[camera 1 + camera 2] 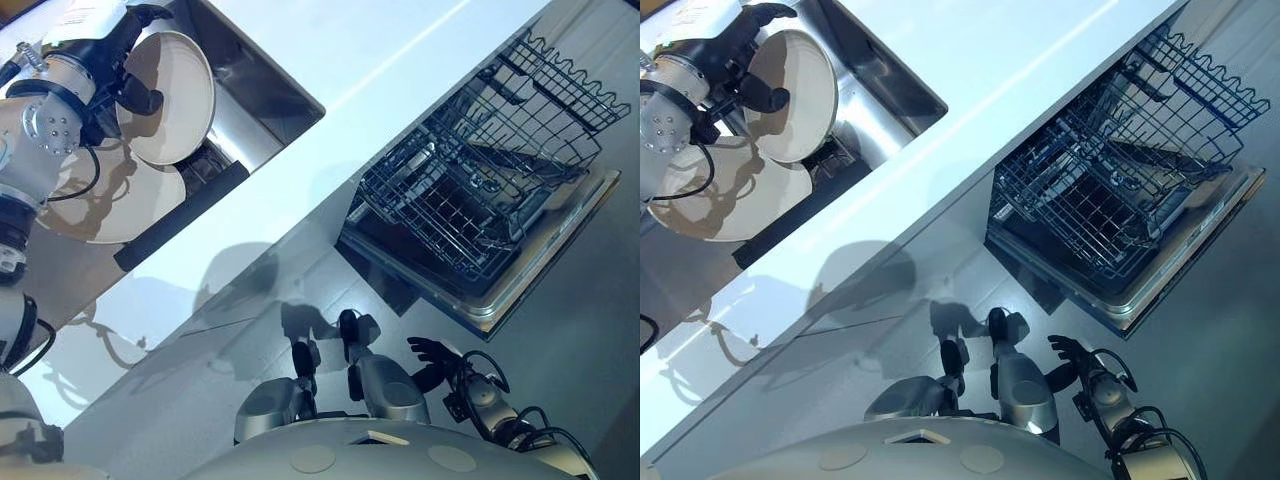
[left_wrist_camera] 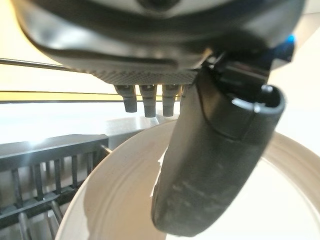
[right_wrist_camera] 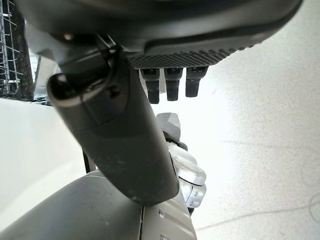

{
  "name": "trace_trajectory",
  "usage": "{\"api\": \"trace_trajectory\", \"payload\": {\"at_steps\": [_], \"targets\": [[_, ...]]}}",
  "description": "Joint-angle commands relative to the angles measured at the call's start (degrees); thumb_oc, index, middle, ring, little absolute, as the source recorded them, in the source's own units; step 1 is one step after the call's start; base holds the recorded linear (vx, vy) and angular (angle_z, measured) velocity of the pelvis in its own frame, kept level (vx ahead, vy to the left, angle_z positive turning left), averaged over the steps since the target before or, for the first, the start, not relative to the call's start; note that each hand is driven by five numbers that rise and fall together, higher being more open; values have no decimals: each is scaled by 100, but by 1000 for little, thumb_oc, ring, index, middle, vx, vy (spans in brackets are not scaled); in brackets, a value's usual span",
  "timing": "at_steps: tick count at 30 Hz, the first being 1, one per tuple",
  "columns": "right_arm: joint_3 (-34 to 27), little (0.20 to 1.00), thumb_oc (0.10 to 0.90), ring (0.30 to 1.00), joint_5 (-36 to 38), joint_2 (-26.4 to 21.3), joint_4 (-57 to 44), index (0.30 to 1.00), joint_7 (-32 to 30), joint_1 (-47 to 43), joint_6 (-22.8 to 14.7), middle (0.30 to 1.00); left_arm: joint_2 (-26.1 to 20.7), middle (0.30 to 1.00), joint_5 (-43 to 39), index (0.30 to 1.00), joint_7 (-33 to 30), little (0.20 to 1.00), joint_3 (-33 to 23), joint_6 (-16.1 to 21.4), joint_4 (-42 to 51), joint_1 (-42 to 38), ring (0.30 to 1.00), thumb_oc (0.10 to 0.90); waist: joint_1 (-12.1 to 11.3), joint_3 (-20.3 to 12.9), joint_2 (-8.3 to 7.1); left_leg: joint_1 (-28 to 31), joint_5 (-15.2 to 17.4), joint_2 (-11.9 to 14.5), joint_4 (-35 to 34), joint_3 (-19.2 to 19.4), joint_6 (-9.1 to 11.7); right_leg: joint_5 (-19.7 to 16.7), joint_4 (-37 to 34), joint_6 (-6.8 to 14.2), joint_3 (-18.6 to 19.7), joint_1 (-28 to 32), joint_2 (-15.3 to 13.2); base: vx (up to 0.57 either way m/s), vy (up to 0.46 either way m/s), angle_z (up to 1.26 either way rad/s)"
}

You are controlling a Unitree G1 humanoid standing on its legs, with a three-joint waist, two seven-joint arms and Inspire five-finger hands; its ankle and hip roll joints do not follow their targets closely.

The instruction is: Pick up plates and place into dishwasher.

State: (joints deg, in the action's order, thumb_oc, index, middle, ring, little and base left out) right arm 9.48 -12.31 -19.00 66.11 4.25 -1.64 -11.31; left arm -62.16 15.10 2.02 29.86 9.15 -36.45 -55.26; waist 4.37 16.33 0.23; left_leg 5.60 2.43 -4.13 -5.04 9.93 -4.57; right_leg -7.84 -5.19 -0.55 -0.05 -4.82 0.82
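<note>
Bright overhead light, glare on white countertop, soft shadows below, wrist views blurred close-up

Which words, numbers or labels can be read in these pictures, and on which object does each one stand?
None can be read. The plate by the left hand, the dishwasher rack and the counter bear no visible print. The right hand hangs low, also unmarked.
</note>
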Motion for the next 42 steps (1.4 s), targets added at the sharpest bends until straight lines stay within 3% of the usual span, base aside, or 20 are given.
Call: {"api": "trace_trajectory", "payload": {"at_steps": [1, 2, 3, 4, 6, 9, 10, 12, 13, 14, 17, 18, 20, 22, 29, 32, 34, 36, 38, 42], "targets": [[-14, 900, 800, 900, 196, -293, -73, 900, 28, 32, -50, 900, -243, 900, -459, 900, 127, 900, 19, 227, -85, -841, 900, 800, 194, -239, 321, -724, 91, -188, 722, -124, -133, 971, 1043, 629, -102, -227, -214, 0, 0, 0], [-33, 900, 800, 900, 197, -306, -57, 900, 45, 17, -65, 900, -225, 804, -379, 804, 230, 787, 40, 252, -60, -842, 804, 687, 189, -248, 331, -715, 95, -196, 715, -128, -134, 982, 1046, 629, -111, -225, -218, 0, 0, 0], [-40, 900, 800, 900, 192, -312, -53, 900, 57, 12, -69, 900, -230, 533, -424, 533, 307, 472, 53, 276, -60, -842, 533, 372, 185, -254, 338, -701, 93, -200, 706, -134, -129, 989, 1047, 628, -119, -219, -218, 0, 0, 0], [-57, 900, 800, 900, 166, -319, -48, 900, 72, 2, -81, 900, -228, 512, -479, 512, 384, 447, 52, 245, -42, -838, 512, 347, 181, -261, 347, -688, 92, -204, 696, -141, -125, 1004, 1041, 624, -129, -207, -217, 0, 0, 0], [-64, 900, 800, 900, 133, -321, -40, 900, 80, -24, -83, 900, -211, 394, -375, 394, 578, 310, 61, 211, -22, -817, 394, 210, 165, -300, 371, -663, 89, -221, 670, -165, -119, 1023, 1011, 619, -147, -168, -217, 0, 0, 0], [-67, 900, 800, 900, 92, -324, -28, 900, 58, -57, -116, 900, -249, 387, -233, 387, 874, 302, 77, 138, -4, -769, 387, 202, 129, -355, 402, -616, 75, -234, 616, -199, -105, 1043, 968, 614, -194, -107, -218, 0, 0, 0], [-69, 900, 800, 900, 103, -326, -37, 900, 49, -66, -112, 900, -263, 300, -158, 300, 937, 200, 82, 135, -1, -746, 300, 100, 117, -371, 408, -602, 70, -237, 597, -217, -102, 1047, 950, 614, -207, -83, -218, 0, 0, 0], [-75, 900, 800, 900, 135, -336, -65, 900, 29, -87, -98, 900, -302, 326, -61, 326, 1008, 230, 96, 175, -37, -695, 326, 130, 96, -401, 421, -568, 52, -247, 547, -278, -93, 1053, 917, 610, -235, -55, -204, -34, -37, 0], [-85, 900, 800, 900, 150, -332, -83, 900, 11, -92, -84, 900, -342, 441, -67, 441, 1018, 365, 64, 253, -59, -641, 441, 265, 77, -435, 423, -541, 50, -256, 522, -320, -92, 1063, 887, 614, -238, -30, -189, -33, -39, 1], [-89, 900, 800, 900, 153, -335, -90, 900, 5, -103, -60, 900, -356, 448, -81, 448, 1046, 373, 48, 265, -52, -620, 448, 273, 68, -448, 427, -529, 49, -257, 514, -338, -91, 1070, 876, 617, -243, -15, -179, -27, -44, 1], [-93, 900, 800, 900, 176, -335, -56, 900, -34, -135, -35, 900, -437, 444, -166, 444, 1074, 367, 8, 336, 34, -528, 444, 267, 20, -500, 433, -489, 40, -256, 475, -406, -86, 1084, 856, 611, -259, 31, -152, -13, -40, 1], [-85, 900, 800, 900, 189, -330, -55, 900, -53, -143, -22, 900, -448, 380, -242, 380, 1054, 293, -15, 338, 73, -508, 380, 193, 10, -504, 430, -478, 37, -253, 468, -419, -84, 1086, 857, 608, -268, 43, -149, -19, -39, 4], [-103, 900, 800, 900, 198, -329, -19, 900, -54, -172, -15, 900, -451, 368, -383, 368, 985, 280, -115, 336, 191, -448, 368, 180, -20, -512, 426, -458, 35, -252, 449, -453, -89, 1108, 859, 600, -297, 77, -137, -26, -44, 5], [-108, 900, 800, 900, 226, -318, 16, 900, -48, -192, -18, 900, -459, 300, -464, 300, 883, 200, -193, 302, 313, -430, 300, 100, -42, -530, 421, -432, 27, -245, 418, -473, -87, 1121, 860, 600, -317, 101, -123, -26, -51, 6], [-207, 900, 800, 900, 832, -322, -355, 900, -72, -171, -342, 900, -514, 300, -796, 300, 445, 200, -502, 241, 591, -309, 300, 100, -42, -567, 421, -322, -33, -199, 283, -533, -55, 1138, 799, 597, -367, 212, -67, -28, -52, 8], [-306, 900, 800, 900, 1437, -350, -1326, 900, 451, -133, -373, 900, -593, 300, -843, 300, -13, 200, -739, 134, 680, -264, 300, 100, -11, -602, 406, -248, -46, -181, 218, -564, -56, 1146, 739, 578, -362, 303, -32, -29, -71, 3], [-359, 900, 800, 900, 2051, -328, -2286, 900, 1592, -39, 35, 900, -727, 300, -957, 300, -333, 200, -858, 189, 583, -334, 300, 100, 24, -646, 365, -209, -49, -167, 183, -570, -48, 1142, 687, 553, -372, 378, -32, -35, -84, -1], [-378, 900, 800, 900, 2608, -225, -3256, 900, 2590, 105, 504, 900, -962, 300, -1220, 300, -688, 200, -767, 541, 207, -569, 300, 100, 46, -718, 290, -179, -48, -153, 154, -552, -23, 1132, 631, 536, -433, 448, -43, -49, -115, -2], [-388, 900, 800, 900, 3017, -323, -3553, 900, 2785, 141, 422, 900, -1082, 300, -1268, 300, -979, 200, -648, 793, -8, -740, 300, 100, 42, -765, 253, -167, -44, -143, 141, -540, 3, 1118, 601, 535, -476, 481, -50, -37, -105, -1], [-848, 900, 800, 900, 4326, -551, -4755, 900, 2688, 192, 702, 900, -1462, 300, -1370, 300, -1887, 200, -720, 1166, -57, -730, 300, 100, 81, -850, 175, -92, -32, -88, 83, -515, 42, 1132, 592, 498, -475, 549, -29, -24, -81, 3]]}}
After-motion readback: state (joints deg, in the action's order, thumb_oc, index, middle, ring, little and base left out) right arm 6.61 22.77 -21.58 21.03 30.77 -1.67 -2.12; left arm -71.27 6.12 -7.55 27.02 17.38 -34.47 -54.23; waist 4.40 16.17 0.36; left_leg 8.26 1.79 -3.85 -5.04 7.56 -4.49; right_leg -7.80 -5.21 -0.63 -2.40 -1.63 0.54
